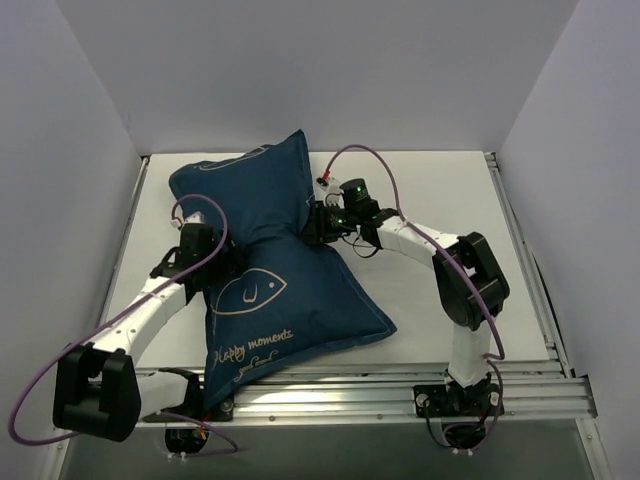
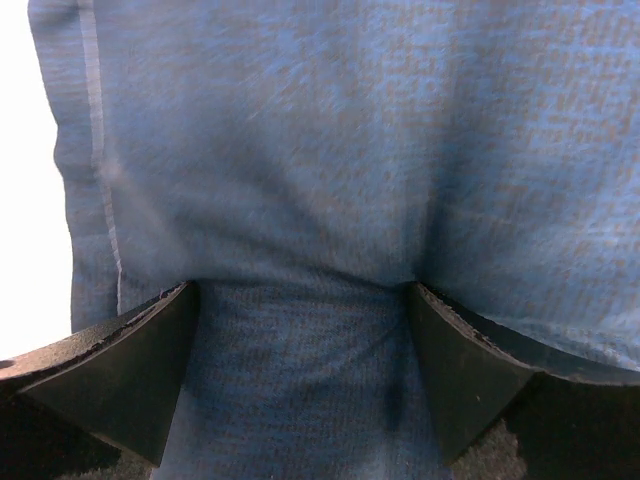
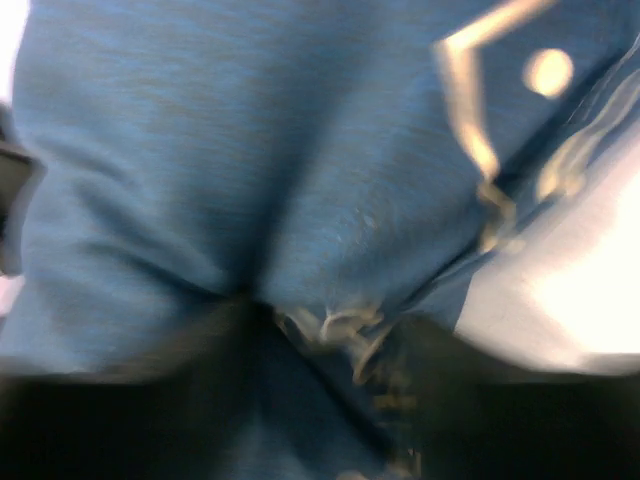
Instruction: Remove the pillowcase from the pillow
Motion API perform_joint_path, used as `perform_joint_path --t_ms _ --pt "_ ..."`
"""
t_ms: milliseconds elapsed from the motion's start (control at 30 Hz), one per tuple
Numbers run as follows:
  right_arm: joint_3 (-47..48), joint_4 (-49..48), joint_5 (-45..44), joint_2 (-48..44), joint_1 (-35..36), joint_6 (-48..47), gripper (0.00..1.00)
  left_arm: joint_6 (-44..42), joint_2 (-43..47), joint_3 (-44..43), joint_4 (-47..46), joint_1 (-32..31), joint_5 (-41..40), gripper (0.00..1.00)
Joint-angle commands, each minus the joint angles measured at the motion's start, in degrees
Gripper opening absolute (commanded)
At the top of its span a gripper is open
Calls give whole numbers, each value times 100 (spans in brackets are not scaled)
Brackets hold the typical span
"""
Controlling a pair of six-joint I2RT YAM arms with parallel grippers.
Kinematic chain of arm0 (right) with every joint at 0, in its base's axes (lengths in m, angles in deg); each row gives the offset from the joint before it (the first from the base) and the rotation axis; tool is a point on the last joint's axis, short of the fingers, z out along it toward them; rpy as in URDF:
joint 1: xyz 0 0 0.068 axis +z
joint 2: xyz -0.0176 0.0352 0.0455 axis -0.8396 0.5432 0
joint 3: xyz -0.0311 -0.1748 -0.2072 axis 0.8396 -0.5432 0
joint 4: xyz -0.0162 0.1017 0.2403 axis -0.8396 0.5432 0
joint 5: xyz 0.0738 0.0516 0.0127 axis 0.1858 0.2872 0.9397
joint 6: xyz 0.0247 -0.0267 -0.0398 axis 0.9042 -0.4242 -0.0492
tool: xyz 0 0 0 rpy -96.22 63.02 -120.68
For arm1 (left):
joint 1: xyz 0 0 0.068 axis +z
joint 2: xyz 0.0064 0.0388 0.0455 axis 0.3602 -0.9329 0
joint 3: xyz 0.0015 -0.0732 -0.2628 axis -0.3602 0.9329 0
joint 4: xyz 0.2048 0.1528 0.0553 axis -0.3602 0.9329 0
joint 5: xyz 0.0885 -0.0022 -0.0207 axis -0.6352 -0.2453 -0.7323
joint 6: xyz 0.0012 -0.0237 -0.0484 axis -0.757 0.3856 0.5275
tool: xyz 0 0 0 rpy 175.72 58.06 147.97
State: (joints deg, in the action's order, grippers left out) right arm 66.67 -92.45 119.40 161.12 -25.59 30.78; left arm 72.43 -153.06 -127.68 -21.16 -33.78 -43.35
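Overhead, a white table (image 1: 440, 190) fills a small booth with plain pale walls (image 1: 320, 70) on three sides. Ribbed metal rails (image 1: 380, 385) run along its near edge, where both arm bases are bolted.

The pillowcase (image 1: 270, 270) lies slantwise across the left and middle of the table, one corner near the back wall and the other end reaching the near rails. It is plump, so the pillow is inside and out of sight. The pillowcase is squeezed at its middle into a bow-tie shape, with a drawn fish (image 1: 250, 292) and cursive script (image 1: 255, 345) on the near half. The left hand (image 1: 222, 266) meets that narrow waist from the left and the right hand (image 1: 313, 225) from the right.

The left wrist camera adds what the top view cannot show. Its two dark fingers (image 2: 120, 370) stand wide apart with blue cloth filling the gap between them, and a stitched hem runs beside bright table at the left edge. The right wrist camera is blurred. Creases in the cloth converge into the dark shapes at the bottom, so that hand appears closed on the pillowcase.
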Motion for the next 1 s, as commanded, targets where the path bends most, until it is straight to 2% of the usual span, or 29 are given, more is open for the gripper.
perform_joint_path --t_ms 0,67,233,400,500,633,700,867,933,967 --pt "-6 -395 1102 -131 286 -10 22 182 -498 19 -528 -508 149 94" --pt "-32 -168 1006 -307 277 -168 0 287 -788 -122 -590 -859 105 94" --pt "195 720 435 -1308 137 -608 0 516 -1280 -991 -748 -1615 -62 94" --pt "1117 2151 -426 -2240 -153 -1143 0 587 -1544 -1958 -906 -2493 -221 94" --pt "1715 2838 -901 -2329 -145 -1459 0 613 -1606 -2258 -1309 -2767 -238 94" --pt "1779 3147 -1174 -2268 30 -1601 0 762 -1397 -2074 -1381 -2794 -414 94" --pt "1569 3147 -1411 -2163 284 -1636 0 841 -1203 -1697 -1303 -2776 -642 94" --pt "909 2788 -1631 -1785 698 -1452 0 1044 -140 -870 -776 -2680 -1090 94" --pt "672 2699 -1719 -1627 987 -1391 0 1079 481 -589 -301 -2653 -1249 94" --pt "636 2681 -1771 -1600 1111 -1347 6 1087 712 -501 -126 -2627 -1293 94"
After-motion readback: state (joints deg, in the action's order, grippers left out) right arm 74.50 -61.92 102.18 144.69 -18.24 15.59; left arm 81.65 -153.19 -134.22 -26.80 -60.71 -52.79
